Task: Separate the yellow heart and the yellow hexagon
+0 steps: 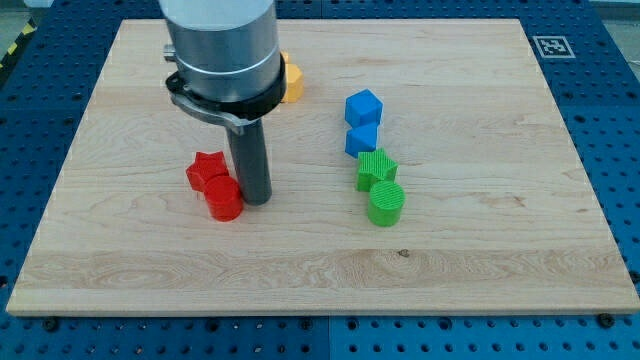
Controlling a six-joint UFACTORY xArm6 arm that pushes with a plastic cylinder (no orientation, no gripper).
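Observation:
Two yellow blocks show, at the view's top just right of the arm's grey body; most of the upper one is hidden, so I cannot make out its shape. My tip [255, 200] rests on the board well below those yellow blocks. It stands right beside a red cylinder [224, 198], on its right side, seemingly touching it. A red star-like block [206, 170] lies just up and left of the cylinder.
Two blue blocks [363, 107] [362, 138] sit stacked in a line at the centre right, with a green block [376, 168] and a green cylinder [386, 203] below them. The wooden board [480, 250] lies on a blue perforated table.

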